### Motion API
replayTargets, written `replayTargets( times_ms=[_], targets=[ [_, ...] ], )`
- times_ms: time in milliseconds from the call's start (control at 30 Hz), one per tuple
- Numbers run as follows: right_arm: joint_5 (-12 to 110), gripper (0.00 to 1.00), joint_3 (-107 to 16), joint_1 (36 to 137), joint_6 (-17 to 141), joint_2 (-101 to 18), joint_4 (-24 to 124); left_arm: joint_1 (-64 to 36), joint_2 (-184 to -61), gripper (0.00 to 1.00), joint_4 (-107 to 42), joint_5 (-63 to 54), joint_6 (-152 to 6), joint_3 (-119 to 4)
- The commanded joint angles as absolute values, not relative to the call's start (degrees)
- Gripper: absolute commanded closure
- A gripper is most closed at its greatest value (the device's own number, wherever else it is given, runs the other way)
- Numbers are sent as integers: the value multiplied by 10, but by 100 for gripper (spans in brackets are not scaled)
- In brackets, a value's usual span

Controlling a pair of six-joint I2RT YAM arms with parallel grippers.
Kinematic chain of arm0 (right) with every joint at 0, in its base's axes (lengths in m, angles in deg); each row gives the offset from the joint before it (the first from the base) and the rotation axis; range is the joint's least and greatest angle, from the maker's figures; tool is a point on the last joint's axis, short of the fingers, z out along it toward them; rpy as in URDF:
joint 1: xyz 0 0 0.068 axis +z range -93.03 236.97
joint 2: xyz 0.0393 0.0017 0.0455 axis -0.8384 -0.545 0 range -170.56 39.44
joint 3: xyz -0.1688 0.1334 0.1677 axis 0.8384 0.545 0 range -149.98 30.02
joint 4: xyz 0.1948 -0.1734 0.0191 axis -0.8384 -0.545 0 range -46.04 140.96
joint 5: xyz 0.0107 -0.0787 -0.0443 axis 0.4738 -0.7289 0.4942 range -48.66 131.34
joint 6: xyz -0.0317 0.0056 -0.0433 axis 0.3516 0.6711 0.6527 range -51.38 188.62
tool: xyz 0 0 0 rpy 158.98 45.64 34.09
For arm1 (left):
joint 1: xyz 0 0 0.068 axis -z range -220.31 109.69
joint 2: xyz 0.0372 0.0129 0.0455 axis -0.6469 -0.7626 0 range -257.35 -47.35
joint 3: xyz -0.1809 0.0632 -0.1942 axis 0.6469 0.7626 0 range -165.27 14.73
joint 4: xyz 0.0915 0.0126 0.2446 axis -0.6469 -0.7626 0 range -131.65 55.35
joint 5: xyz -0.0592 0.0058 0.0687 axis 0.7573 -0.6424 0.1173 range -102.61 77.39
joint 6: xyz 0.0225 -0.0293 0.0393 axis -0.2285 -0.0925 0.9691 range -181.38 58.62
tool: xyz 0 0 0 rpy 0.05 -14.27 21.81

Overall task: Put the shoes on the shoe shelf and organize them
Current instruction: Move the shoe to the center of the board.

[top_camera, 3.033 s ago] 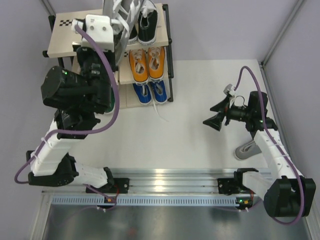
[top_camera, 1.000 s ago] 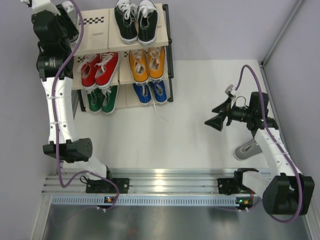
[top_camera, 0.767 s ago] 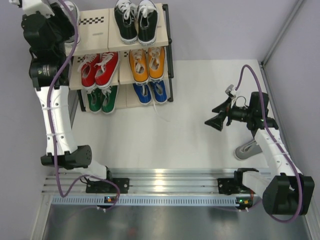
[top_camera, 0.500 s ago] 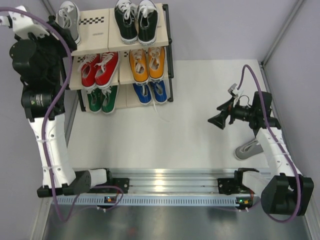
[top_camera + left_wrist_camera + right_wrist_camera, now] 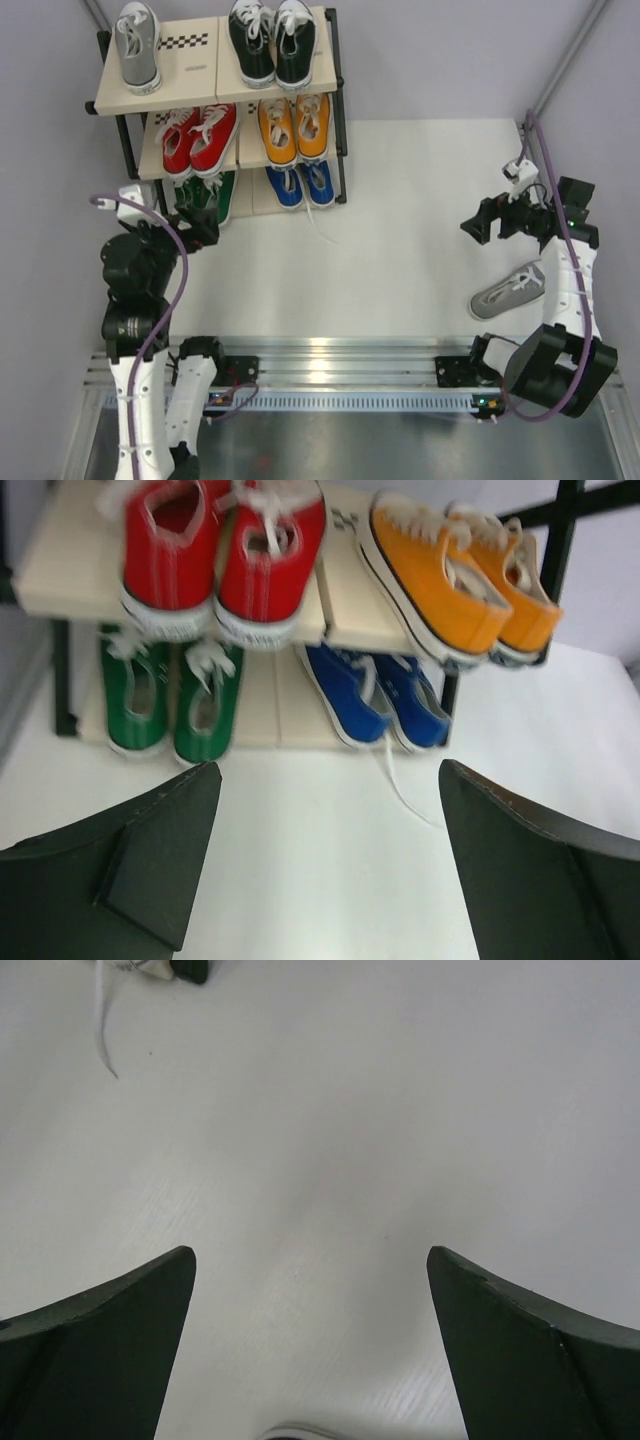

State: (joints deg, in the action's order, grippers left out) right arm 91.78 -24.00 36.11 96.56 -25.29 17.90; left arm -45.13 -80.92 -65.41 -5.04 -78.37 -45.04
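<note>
- Holding the left gripper point(image 5: 328, 772) spread, empty, just before the shoe shelf point(image 5: 195, 72).
- Holding the right gripper point(image 5: 308, 1255) spread, empty, well right of the shoe shelf.
- Showing a grey shoe point(image 5: 510, 290) lying well right of it.

Your left arm point(image 5: 135, 285) has come off the top board of the shoe shelf point(image 5: 195, 60) and folded back to the near left of the table point(image 5: 400, 180). Its left jaws have spread wide and now hang just in front of the green pair point(image 5: 170, 695). With the arm gone, one grey shoe point(image 5: 138, 45) shows upright on the left end of the top board. Your right arm point(image 5: 565, 270) has swung right and away from you. That carries the right jaws nearer the table's right edge and uncovers more of the second grey shoe point(image 5: 510, 290) lying there.
</note>
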Motion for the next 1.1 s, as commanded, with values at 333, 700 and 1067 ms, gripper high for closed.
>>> replayTargets(
  times_ms=[333,700,1067],
  targets=[
    [847,1,-251,332,1193,-195,-97,-421,-659,2,-624,105,-884,-196],
    [809,1,-217,324,1161,-164,-52,-407,-650,2,-625,78,-852,-195],
    [783,0,-232,319,1174,-147,-84,-407,-645,2,-628,63,-837,-191]
  ],
)
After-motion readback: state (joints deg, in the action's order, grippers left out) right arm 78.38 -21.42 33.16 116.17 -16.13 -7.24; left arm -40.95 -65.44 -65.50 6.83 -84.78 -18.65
